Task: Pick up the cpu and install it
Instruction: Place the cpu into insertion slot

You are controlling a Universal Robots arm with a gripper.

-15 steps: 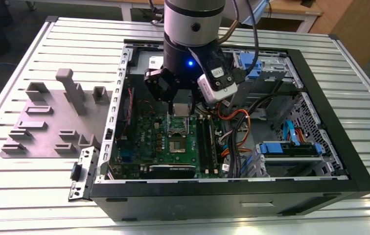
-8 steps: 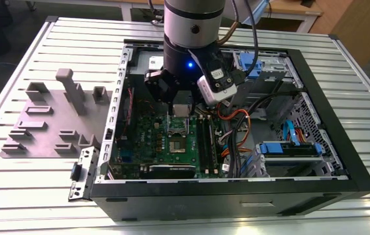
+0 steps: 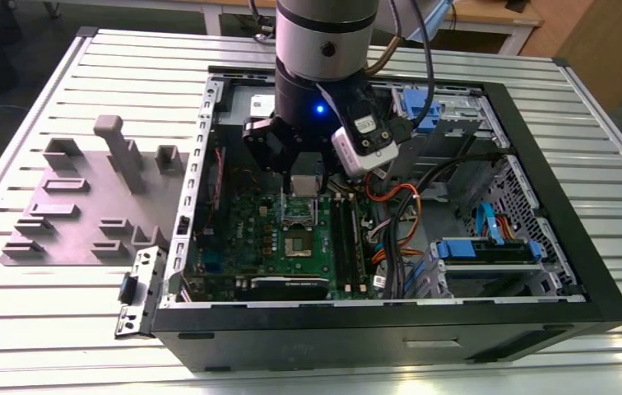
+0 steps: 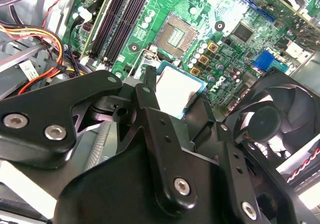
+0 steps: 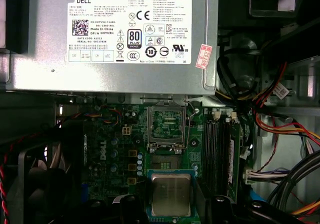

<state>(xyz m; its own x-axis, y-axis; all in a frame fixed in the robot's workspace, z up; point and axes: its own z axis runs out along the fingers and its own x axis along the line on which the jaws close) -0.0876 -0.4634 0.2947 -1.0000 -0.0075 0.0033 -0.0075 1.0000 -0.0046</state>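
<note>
The gripper (image 4: pixel 176 98) has the cpu (image 4: pixel 180 86) pinched by two opposite edges between its black fingers (image 4: pixel 148 91), with the pale metal top facing the wrist, so the chip sits squarely between the fingertips rather than off to one side. It hangs inside the open computer case (image 3: pixel 344 337), above the green board (image 4: pixel 170 4) and just beside the open socket (image 5: pixel 167 126); judging by both wrist views, it is not yet over the socket. Its edges look roughly parallel to the socket's frame, and being near square it shows no clear long axis. Its underside is hidden, one edge is cut off in the first wrist view, and neither its height above the socket nor any corner marking can be made out
</note>
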